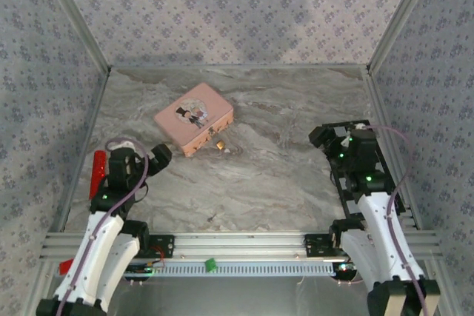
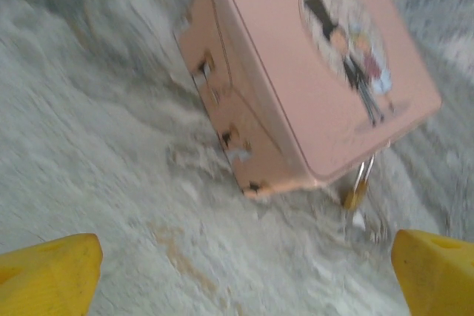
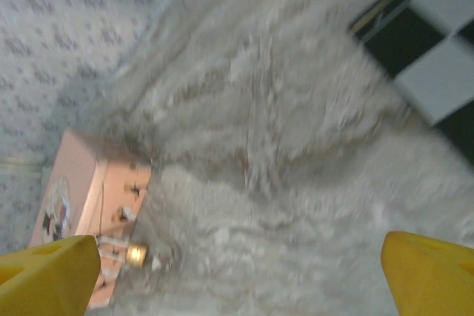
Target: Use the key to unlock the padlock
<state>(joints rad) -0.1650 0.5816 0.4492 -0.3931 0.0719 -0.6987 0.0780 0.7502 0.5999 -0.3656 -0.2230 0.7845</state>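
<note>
The tiny brass padlock [image 1: 220, 143] hangs by its thin silvery shackle from the front edge of the pink tin [image 1: 194, 118], resting on the marble table. In the left wrist view the padlock [image 2: 354, 197] sits below the corner of the pink tin [image 2: 318, 72], with a small pale silvery bit [image 2: 361, 220] beside it; I cannot tell whether that is the key. My left gripper [image 2: 244, 283] is open and empty, short of the tin. The right wrist view shows the padlock [image 3: 135, 254] far to the left. My right gripper [image 3: 237, 283] is open and empty, well to the right of the tin.
A red tool [image 1: 97, 172] lies along the left wall beside the left arm. A black-and-white checkered board [image 3: 437, 57] sits under the right arm at the right wall. Patterned walls enclose the table on three sides. Bare marble [image 1: 274, 175] lies between the two arms.
</note>
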